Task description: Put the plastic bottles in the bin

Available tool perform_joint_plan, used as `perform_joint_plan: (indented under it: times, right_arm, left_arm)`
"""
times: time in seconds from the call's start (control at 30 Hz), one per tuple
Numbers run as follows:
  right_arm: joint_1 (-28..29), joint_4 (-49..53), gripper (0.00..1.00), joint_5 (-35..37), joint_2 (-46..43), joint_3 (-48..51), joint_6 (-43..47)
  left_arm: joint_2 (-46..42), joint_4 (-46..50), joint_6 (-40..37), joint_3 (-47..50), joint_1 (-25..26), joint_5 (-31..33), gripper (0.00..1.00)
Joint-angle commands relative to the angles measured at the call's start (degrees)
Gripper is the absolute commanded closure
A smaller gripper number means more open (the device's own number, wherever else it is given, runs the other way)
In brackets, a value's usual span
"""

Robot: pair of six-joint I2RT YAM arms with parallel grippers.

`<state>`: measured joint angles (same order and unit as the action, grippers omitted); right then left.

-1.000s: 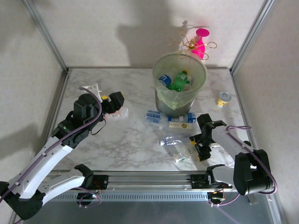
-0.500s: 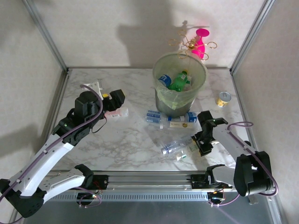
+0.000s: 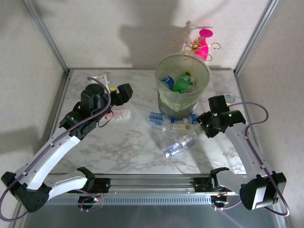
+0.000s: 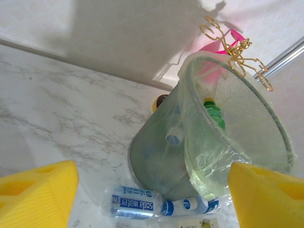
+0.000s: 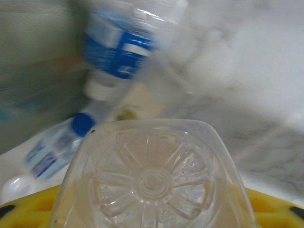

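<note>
Plastic bottles (image 3: 180,83): several sit inside the bin (image 3: 164,99), far centre of the table (image 3: 133,142). The overhead view shows a green one and a blue-label one on top. The bin is a translucent grey-green round bucket, wider at the rim, with a crinkly yellow-green bag liner folded over the edge.

At the bin's near foot three bottles lie flat: blue-label bottles (image 3: 156,118) on the left and right, cream-label bottle (image 3: 184,122) just near of the right one. Just near of them is a clear bottle (image 3: 179,145), angled, base toward the right gripper (image 3: 201,128).

The overhead view hides the grip. The right wrist view shows it: the clear bottle's moulded petal-shaped base sits between the yellow finger pads (image 5: 275,209), fingers closed on it. Cannot tell whether it is off the table. The background there is motion-blurred: blue label, blue cap, marble.

Left gripper (image 3: 125,92) hovers over the far-left table, jaws apart, nothing between them. The left wrist view shows yellow textured pads (image 4: 40,192) at both lower corners. It also shows the bin's fine-mesh wall, and through the liner a green bottle with a yellow cap (image 4: 214,114).

A small red-label bottle (image 3: 119,114) lies just near of the left gripper. The table is a glossy white marble pattern. A pink-and-gold ornament (image 3: 202,43) stands behind the bin. A metal can (image 3: 230,97) is right of the bin, partly hidden by the right arm.
</note>
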<state>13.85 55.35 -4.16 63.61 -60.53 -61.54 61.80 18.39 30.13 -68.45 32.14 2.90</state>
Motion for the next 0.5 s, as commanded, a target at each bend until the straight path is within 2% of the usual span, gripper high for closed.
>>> perform_joint_plan:
  times: [0.0, 0.13, 0.3, 0.47]
  right_arm:
    - [-0.2, -2.3, 0.62, -4.3, 0.2, -5.0, 10.7]
    - [-0.2, -3.2, 0.63, -6.7, -1.4, -7.5, 16.3]
    - [-0.2, -13.0, 0.61, -15.0, -5.7, -9.0, 20.8]
    - [-0.3, -18.0, 0.61, -17.7, -1.9, -18.7, 22.8]
  left_arm:
    - [1.3, -3.7, 0.2, -2.8, 0.1, -3.1, 0.19]
    - [2.5, -6.6, 2.1, -3.5, 0.2, -4.8, 0.19]
    - [3.1, -9.4, 2.8, -4.1, 0.3, -6.7, 0.2]
    - [3.0, -11.4, 2.6, -4.6, 0.4, -7.9, 0.2]
